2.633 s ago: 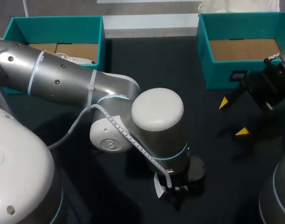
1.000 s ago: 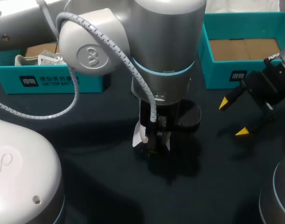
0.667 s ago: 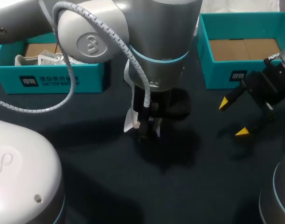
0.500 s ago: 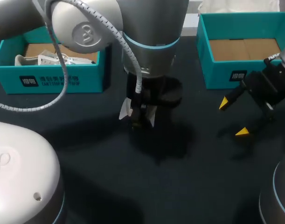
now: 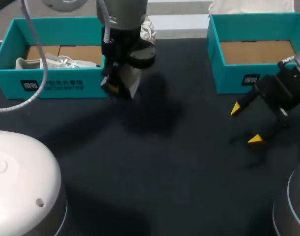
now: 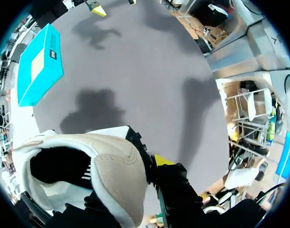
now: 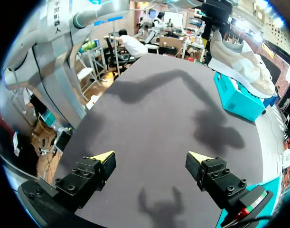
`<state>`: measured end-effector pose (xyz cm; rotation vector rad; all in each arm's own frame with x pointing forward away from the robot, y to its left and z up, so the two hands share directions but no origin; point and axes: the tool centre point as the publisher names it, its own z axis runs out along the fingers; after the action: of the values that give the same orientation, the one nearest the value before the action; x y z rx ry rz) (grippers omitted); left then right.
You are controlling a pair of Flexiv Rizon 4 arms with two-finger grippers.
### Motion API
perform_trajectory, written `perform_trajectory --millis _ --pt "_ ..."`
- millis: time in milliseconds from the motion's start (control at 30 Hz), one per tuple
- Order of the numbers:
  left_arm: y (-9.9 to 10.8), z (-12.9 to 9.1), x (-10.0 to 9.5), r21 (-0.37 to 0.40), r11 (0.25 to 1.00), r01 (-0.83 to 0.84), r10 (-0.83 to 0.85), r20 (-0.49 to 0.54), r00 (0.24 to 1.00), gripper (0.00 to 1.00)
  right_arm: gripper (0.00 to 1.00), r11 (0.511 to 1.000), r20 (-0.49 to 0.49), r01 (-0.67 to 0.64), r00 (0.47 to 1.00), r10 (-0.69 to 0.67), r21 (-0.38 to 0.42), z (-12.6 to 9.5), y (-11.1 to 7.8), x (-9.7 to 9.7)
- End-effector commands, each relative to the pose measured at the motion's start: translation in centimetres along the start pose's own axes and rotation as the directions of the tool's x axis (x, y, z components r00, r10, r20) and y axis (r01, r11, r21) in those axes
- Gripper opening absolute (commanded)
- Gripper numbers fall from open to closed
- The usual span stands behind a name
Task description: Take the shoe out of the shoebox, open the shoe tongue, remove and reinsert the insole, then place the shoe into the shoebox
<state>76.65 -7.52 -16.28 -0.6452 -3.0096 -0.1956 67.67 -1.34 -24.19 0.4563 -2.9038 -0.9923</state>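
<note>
One-handed, putting sneaker (image 7: 242, 64) back: clamping its heel in left gripper (image 5: 115, 86) beside shoebox (image 5: 56, 87); holding right gripper (image 7: 152, 159) wide open; next, probably setting down inside shoebox.

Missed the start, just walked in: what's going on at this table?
The left gripper is shut on a beige and white shoe at its heel and holds it in the air by the left shoebox. A second shoe lies in that box. The right gripper is open and empty over the table, in front of the right shoebox, which shows only its cardboard floor. The insole step looks already done.
</note>
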Motion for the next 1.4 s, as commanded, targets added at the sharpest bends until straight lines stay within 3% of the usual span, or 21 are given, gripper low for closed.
perform_trajectory --millis 33,100,800,867,1067,1400 --pt "5.2 0.2 -2.5 0.04 0.999 0.003 -0.002 -0.036 0.999 0.0 1.0 1.0 0.0 -0.001 1.0 0.001 0.003 0.1 0.0 0.0" --pt "6.3 0.2 -3.4 0.027 1.0 0.01 -0.009 -0.046 0.999 0.0 1.0 1.0 0.0 -0.001 1.0 0.001 0.003 0.1 0.0 0.0" --pt "6.3 0.2 -3.4 0.027 1.0 0.01 -0.009 -0.046 0.999 0.0 1.0 1.0 0.0 -0.001 1.0 0.001 0.003 0.1 0.0 0.0" --pt "7.5 0.6 -3.3 0.052 0.998 0.028 -0.027 -0.026 0.999 0.0 1.0 1.0 0.0 -0.001 1.0 0.001 0.003 0.1 0.0 0.0" --pt "12.1 0.0 -5.0 0.027 1.0 -0.013 0.013 -0.034 0.999 0.0 1.0 1.0 0.0 -0.001 1.0 0.001 0.003 0.1 0.0 0.0" --pt "21.1 -0.2 -9.4 0.0 0.98 -0.198 0.197 -0.061 0.978 0.0 1.0 1.0 0.0 -0.001 1.0 0.001 0.003 0.1 0.0 0.0"
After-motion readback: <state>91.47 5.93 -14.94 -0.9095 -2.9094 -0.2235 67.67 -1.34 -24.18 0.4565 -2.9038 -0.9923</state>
